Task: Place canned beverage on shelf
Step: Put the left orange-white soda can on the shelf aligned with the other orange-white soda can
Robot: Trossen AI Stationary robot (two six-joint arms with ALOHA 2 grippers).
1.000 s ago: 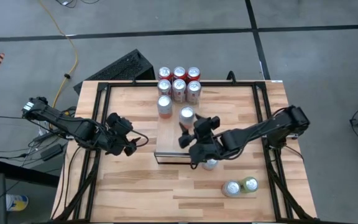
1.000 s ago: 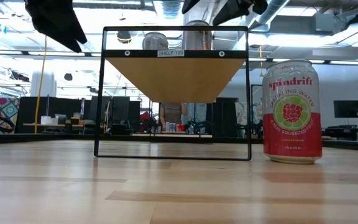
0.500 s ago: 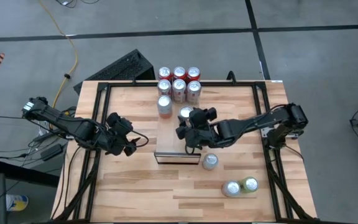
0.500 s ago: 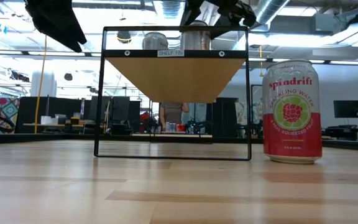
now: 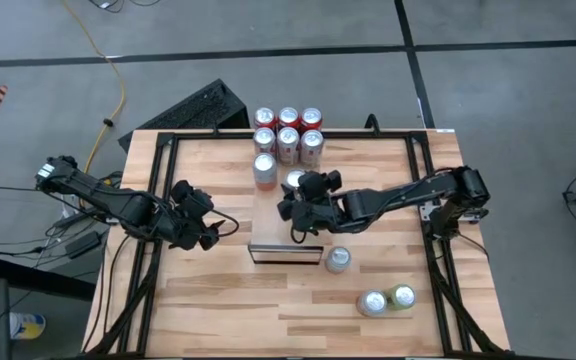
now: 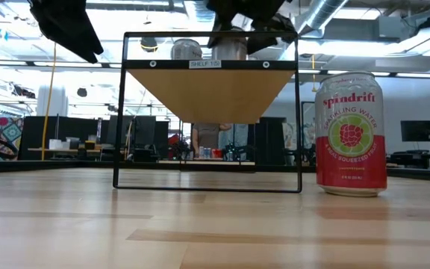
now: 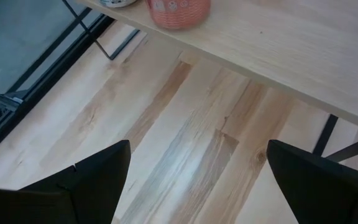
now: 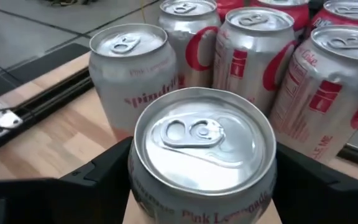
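- At the left of the high view, the left gripper (image 5: 200, 228) hovers above the table (image 5: 208, 290) with its fingers spread and nothing between them; its wrist view shows bare wood between the two dark fingers (image 7: 98, 180).
- Just right of it, in the middle of the frame, the shelf (image 5: 268, 215) runs from the lower middle up toward the top: a narrow light-wood platform with a dark front edge, seen in the low view as a black frame labelled "SHELF".
- At the far end of the shelf, upper middle of the frame, one silver-and-pink can (image 5: 264, 169) stands alone, and behind it a cluster of red and silver cans (image 5: 288, 130) stands in two rows of three.
- Just right of the lone can, the canned beverage (image 5: 296, 182) stands upright on the shelf: a silver lid with a pull tab and pink lettering reading "Pink Lemonade" on a pale body (image 8: 202, 146).
- The right gripper (image 5: 308, 195) is over this can, a finger on each side of it in the wrist view; whether they press on it, I cannot tell.
- Right of the shelf's front end, a Spindrift can (image 5: 338, 259) stands on the table, red and white with a raspberry picture in the low view (image 6: 351, 134).
- At the lower right, two more cans (image 5: 386, 299) stand side by side, one silver, one greenish.
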